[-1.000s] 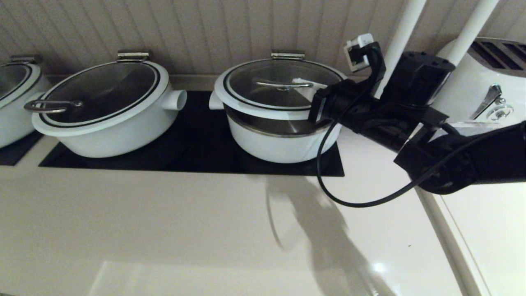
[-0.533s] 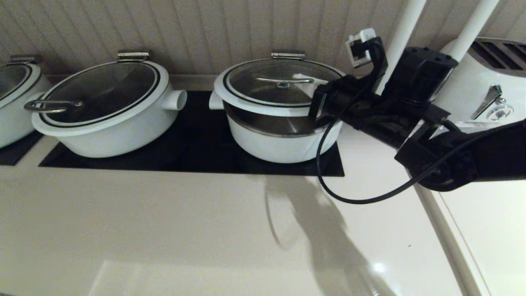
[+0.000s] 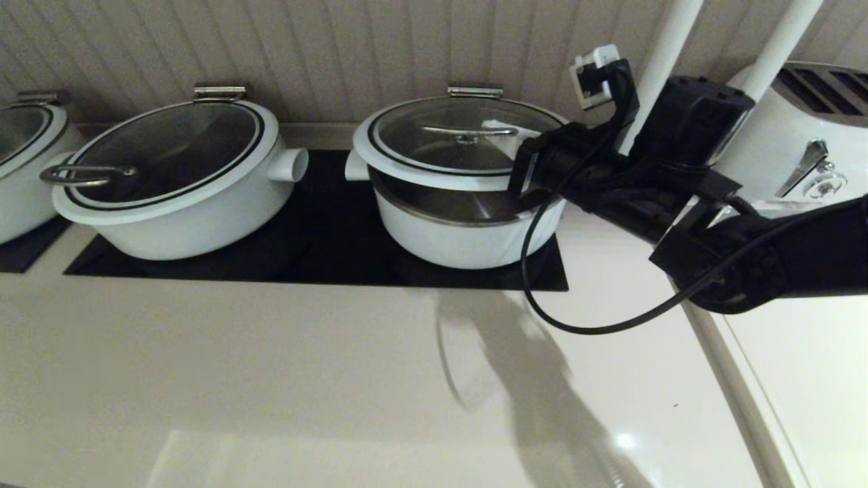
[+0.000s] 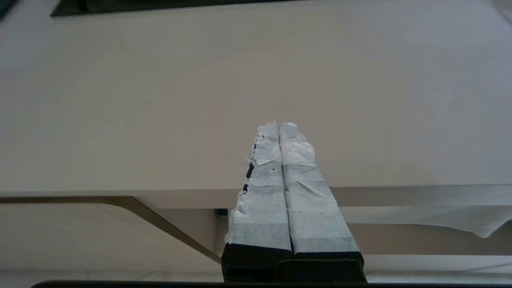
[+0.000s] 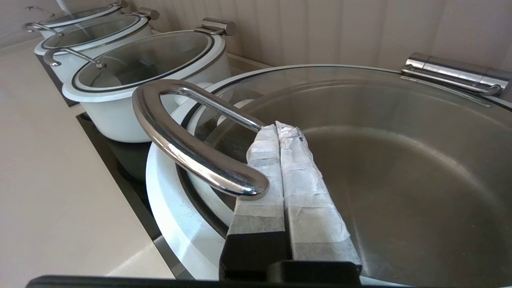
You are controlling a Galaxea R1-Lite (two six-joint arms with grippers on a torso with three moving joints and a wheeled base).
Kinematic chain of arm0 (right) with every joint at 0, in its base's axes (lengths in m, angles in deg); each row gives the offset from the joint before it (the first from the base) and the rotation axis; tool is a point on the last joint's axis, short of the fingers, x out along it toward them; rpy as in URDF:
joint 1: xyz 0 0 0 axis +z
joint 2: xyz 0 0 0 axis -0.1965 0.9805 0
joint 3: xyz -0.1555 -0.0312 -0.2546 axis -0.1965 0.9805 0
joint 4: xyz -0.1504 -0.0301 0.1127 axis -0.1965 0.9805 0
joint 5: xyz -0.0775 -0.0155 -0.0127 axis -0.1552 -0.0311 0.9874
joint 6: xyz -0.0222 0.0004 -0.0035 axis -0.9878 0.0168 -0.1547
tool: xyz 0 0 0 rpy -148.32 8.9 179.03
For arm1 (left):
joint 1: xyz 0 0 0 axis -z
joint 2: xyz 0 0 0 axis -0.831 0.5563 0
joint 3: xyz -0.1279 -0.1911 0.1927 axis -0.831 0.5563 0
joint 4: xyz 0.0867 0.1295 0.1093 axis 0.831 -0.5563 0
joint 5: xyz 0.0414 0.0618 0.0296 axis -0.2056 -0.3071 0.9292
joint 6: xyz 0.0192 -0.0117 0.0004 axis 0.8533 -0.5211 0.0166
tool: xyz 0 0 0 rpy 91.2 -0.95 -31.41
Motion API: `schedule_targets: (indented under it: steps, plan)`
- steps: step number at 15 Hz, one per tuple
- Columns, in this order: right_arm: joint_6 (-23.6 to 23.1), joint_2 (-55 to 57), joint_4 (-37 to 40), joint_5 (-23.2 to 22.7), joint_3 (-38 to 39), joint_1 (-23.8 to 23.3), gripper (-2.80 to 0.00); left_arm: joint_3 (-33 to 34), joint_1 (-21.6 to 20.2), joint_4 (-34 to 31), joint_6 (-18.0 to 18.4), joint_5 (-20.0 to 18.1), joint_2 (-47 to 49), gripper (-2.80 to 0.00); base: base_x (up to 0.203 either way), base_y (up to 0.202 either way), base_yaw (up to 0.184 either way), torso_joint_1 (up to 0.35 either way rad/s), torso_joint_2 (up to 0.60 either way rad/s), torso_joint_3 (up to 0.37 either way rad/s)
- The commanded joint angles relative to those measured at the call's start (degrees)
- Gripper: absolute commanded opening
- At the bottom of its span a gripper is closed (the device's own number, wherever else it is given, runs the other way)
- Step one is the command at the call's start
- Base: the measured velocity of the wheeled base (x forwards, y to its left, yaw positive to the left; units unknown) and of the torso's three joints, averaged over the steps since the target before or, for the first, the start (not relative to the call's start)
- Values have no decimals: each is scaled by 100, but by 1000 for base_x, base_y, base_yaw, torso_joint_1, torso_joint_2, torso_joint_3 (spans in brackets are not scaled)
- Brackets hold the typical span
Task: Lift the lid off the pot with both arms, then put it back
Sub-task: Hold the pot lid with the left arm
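The pot [image 3: 461, 237] stands on the black cooktop, its steel inner bowl showing. The lid [image 3: 441, 146] is tilted up at the front, held at the back by its steel hinge clip [image 3: 475, 90]. My right gripper [image 3: 498, 127] reaches in from the right. In the right wrist view it [image 5: 278, 127] is shut, its taped fingers [image 5: 304, 180] passing under the lid's steel handle [image 5: 180, 148], which rests on them above the glass. My left gripper [image 4: 279, 125] is shut and empty over the bare counter near its front edge, out of the head view.
A like white pot with a loop handle [image 3: 176, 176] stands to the left and another [image 3: 20, 156] at the far left. A white appliance [image 3: 800, 135] and two white poles [image 3: 664, 47] are behind the right arm. The black cooktop [image 3: 325, 251] lies in the pale counter.
My right gripper has risen a little with the lid's handle on it. The lid's front edge is higher and the gap over the steel bowl is wider.
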Motion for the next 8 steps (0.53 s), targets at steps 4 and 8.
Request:
schedule_targets:
  steps: [4,8]
  plan:
    - [7,10,-29,-9,-12,-6,-280,-360,2,-45,120,-66,33,-280,0,0,0,0,0,0]
    - [7,27,-29,-9,-21,-6,-280,-1042,2,-28,161,-208,707,-280,0,0,0,0,0,0]
